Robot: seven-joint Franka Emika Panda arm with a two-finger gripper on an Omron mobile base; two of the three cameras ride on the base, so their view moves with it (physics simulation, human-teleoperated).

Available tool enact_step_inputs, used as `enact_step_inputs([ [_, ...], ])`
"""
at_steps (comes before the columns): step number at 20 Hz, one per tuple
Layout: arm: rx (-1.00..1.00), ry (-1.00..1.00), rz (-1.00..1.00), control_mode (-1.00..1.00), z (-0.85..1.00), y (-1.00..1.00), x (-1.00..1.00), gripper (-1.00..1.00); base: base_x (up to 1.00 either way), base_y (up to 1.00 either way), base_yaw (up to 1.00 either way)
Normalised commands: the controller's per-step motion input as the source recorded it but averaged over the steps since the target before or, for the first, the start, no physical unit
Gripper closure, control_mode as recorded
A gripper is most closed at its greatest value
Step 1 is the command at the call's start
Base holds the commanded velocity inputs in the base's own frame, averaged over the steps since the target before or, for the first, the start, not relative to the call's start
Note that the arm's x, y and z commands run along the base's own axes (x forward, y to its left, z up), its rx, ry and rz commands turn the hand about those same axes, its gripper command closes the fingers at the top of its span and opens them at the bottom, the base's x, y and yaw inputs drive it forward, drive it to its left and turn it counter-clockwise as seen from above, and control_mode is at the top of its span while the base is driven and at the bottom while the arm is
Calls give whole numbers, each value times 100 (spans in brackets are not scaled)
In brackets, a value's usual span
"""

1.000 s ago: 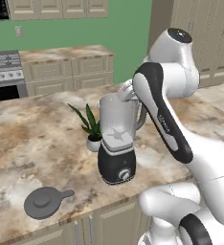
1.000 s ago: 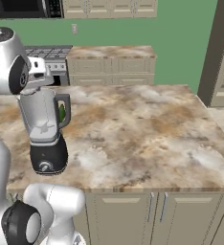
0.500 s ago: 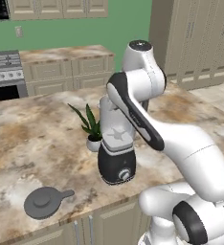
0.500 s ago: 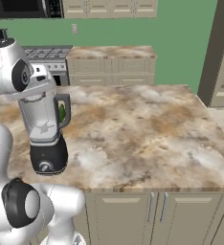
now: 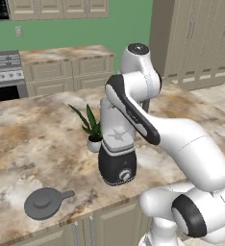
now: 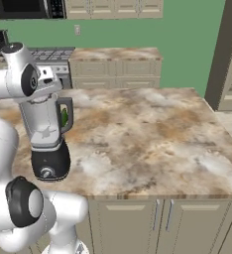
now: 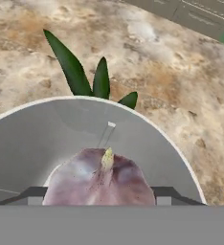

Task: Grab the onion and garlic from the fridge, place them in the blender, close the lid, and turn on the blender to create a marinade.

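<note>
In the hand view my gripper is shut on the garlic, a pinkish-purple bulb with a pale pointed tip, held between the two dark fingertips. Directly beneath it is the open round mouth of the blender. The blender stands on the marbled island counter, a clear jar on a black base with a knob; its handle faces the right base view. The dark grey lid lies flat on the counter, front left of the blender. The onion is hidden and the fridge is out of view.
A small potted plant with long green leaves stands just behind the blender. The counter stretches wide to the right. A stove and cabinets line the green back wall.
The arm has swung left and folded over the blender, bringing the hand above the jar's open top. The blender, lid and plant have not moved.
</note>
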Motion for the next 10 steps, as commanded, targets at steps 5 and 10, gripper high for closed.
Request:
enact_step_inputs([
  [5, 0, 2, -1, -100, 13, 0, 4, -100, 0, 0, 0],
  [10, 2, -3, 0, -100, 35, 0, -21, -100, 0, 0, 0],
])
